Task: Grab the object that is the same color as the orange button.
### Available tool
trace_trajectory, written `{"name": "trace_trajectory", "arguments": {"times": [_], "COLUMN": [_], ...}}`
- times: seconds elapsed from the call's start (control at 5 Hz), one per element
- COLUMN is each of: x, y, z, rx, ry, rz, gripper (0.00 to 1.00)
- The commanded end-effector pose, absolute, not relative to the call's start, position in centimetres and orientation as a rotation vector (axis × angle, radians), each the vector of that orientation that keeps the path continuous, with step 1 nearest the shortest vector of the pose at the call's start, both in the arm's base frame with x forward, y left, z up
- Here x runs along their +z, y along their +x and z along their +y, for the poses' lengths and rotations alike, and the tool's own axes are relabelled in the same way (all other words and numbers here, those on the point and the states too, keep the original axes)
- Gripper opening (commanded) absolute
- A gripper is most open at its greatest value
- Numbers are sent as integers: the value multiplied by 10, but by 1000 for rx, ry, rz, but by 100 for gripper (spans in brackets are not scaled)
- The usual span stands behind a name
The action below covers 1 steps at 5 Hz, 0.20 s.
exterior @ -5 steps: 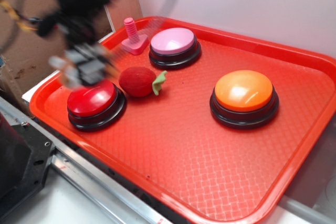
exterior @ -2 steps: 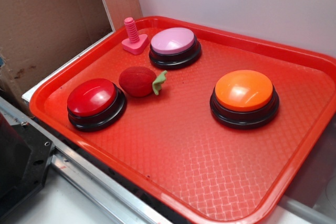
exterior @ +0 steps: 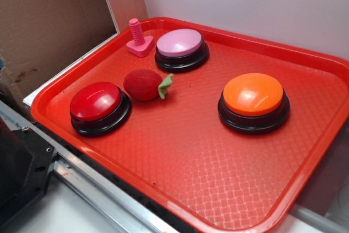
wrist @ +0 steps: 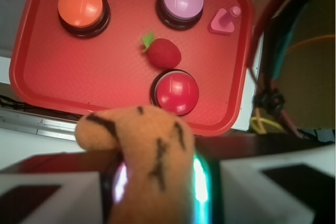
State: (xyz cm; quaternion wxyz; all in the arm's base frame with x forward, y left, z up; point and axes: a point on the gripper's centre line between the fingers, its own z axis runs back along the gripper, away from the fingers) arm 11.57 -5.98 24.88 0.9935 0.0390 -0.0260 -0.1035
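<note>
Grasp complete: the jaws grip the plush tiger (wrist: 149, 166) high above the red tray (wrist: 63, 85) (orange button (wrist: 80, 4) untouched). Next: hold firmly.

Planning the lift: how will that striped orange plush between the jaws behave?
The striped orange plush looks soft and fuzzy, so it likely squashes rather than slips. One lobe sticks out past the jaws, so it may flop. Probably light.

Gripper (wrist: 157, 182): seen only in the wrist view, raised well above the tray.
Jaws: closed on the tiger toy (wrist: 142, 150), one on each side.
Arm: out of the exterior view.
</note>
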Motion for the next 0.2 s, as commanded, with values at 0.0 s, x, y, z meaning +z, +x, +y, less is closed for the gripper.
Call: {"name": "trace_trajectory", "arguments": {"times": [0.0], "x": [255], "y": [108], "z": [-81], "rx": [-230], "ry": [100], "rz": [-99], "gripper": [21]}}
